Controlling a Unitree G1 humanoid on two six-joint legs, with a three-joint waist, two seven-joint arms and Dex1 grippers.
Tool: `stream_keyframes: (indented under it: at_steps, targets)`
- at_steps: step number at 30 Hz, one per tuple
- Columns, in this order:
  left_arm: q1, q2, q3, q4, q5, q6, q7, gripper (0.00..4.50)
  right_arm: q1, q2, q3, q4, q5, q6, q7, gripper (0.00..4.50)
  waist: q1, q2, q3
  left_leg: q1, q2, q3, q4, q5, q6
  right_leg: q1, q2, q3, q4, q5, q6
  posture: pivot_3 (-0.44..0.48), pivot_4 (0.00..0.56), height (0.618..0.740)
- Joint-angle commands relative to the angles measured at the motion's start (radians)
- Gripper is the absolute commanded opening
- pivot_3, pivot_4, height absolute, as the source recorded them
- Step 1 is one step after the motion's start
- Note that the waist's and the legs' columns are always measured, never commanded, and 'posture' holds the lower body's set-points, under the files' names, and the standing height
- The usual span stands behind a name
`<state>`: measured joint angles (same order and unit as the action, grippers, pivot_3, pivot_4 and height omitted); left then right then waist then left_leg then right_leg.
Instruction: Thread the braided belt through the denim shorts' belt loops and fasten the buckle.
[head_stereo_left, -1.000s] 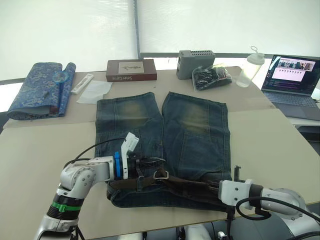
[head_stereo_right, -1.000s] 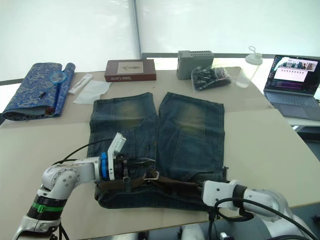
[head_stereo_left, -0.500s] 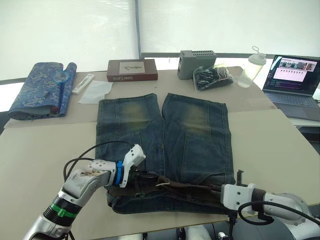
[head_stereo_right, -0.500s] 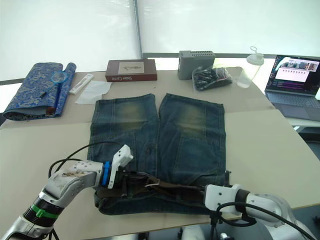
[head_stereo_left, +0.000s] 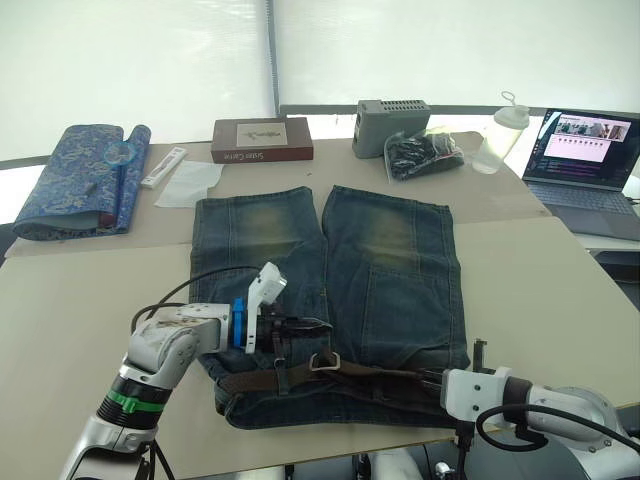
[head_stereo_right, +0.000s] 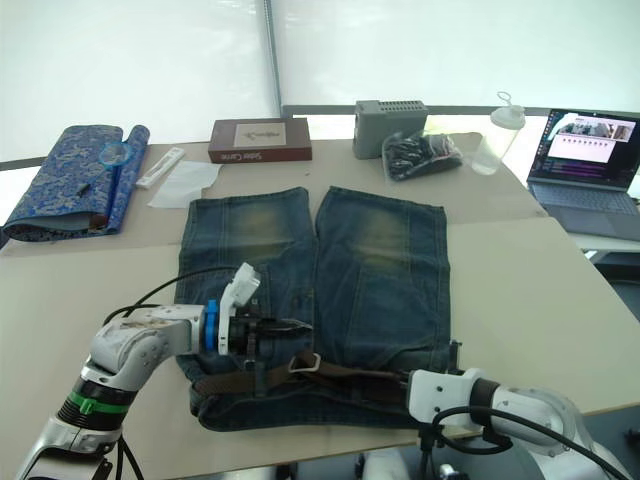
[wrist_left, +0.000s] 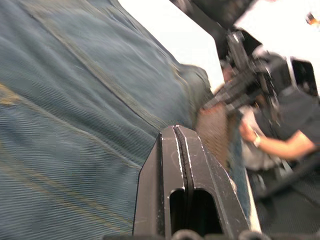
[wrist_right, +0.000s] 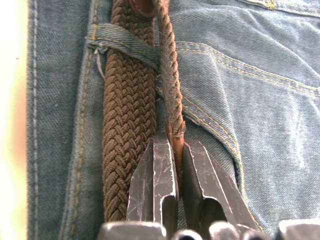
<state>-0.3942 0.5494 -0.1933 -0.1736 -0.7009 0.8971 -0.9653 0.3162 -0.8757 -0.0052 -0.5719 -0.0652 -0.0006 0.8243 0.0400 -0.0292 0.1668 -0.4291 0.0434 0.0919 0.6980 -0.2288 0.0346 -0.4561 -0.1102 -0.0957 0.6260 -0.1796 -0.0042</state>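
Pinching the braided belt by its loose end, the right gripper has its two fingers clamped on the thin edge-on strand of it, right where the brown tip sits between the pads. Just beside that pinch runs the main flat stretch of the belt, lying along the waistband of the denim shorts, and a little farther ahead of the fingertips one of the belt loops crosses over it, so the belt is tucked under that loop.

The left gripper is over the other half of the waistband with its fingers pressed flat together, nothing between them as far as the left wrist view shows, just denim underneath. The buckle sits just past its fingertips and slightly toward the table's near edge, about mid-waist, lying on the shorts between the two grippers. From there the belt runs along the waistband both ways, toward the left gripper's side and back toward the right one.
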Motion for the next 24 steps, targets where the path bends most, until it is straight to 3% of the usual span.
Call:
stream_keyframes:
  at_steps: [1, 7, 13, 17, 19, 24]
  targets:
    - [-0.027, 0.002, -0.049, -0.02, 0.04, -0.02, -0.029, 0.01, -0.011, 0.009, -0.004, -0.01, 0.0, -0.023, -0.004, 0.0, 0.0, 0.0, 0.0, 0.0, 0.0, 0.0, 0.0, 0.0, 0.0, 0.0, 0.0, 0.0, 0.0, 0.0, 0.0, 0.0, 0.15, 0.709]
    - [0.002, 0.044, -0.135, -0.051, 0.117, -0.061, -0.076, 0.01, -0.005, 0.012, -0.007, -0.011, -0.004, -0.019, -0.005, 0.0, 0.0, 0.0, 0.0, 0.0, 0.0, 0.0, 0.0, 0.0, 0.0, 0.0, 0.001, 0.0, 0.0, 0.0, 0.0, 0.0, 0.15, 0.709]
    - [0.065, 0.109, -0.262, -0.066, 0.27, -0.198, -0.119, 0.01, 0.016, 0.018, -0.018, -0.016, -0.01, 0.006, -0.014, 0.0, 0.0, 0.001, -0.001, 0.001, 0.0, 0.0, -0.001, -0.001, -0.001, 0.001, 0.0, 0.0, 0.0, 0.0, 0.0, 0.0, 0.15, 0.709]
    - [0.087, 0.108, -0.278, -0.018, 0.323, -0.255, -0.114, 0.01, 0.025, 0.022, -0.027, -0.017, -0.009, 0.018, -0.014, 0.0, 0.0, 0.003, -0.002, 0.004, 0.0, 0.0, -0.002, -0.001, -0.001, 0.003, 0.0, 0.0, -0.001, 0.0, 0.0, 0.0, 0.15, 0.709]
    - [0.105, 0.127, -0.325, 0.035, 0.42, -0.372, -0.124, 0.01, 0.031, 0.034, -0.043, -0.018, 0.008, 0.049, -0.022, 0.0, 0.001, 0.005, -0.004, 0.005, 0.0, 0.0, -0.002, -0.002, -0.002, 0.003, 0.0, 0.0, -0.001, 0.0, 0.0, 0.0, 0.15, 0.709]
    - [0.143, 0.103, -0.345, 0.132, 0.505, -0.506, -0.107, 0.01, 0.038, 0.025, -0.073, -0.011, 0.006, 0.056, -0.017, 0.0, 0.002, 0.016, -0.012, 0.011, 0.001, 0.0, -0.002, -0.003, -0.005, 0.007, -0.001, 0.0, -0.004, -0.001, 0.0, 0.0, 0.15, 0.709]
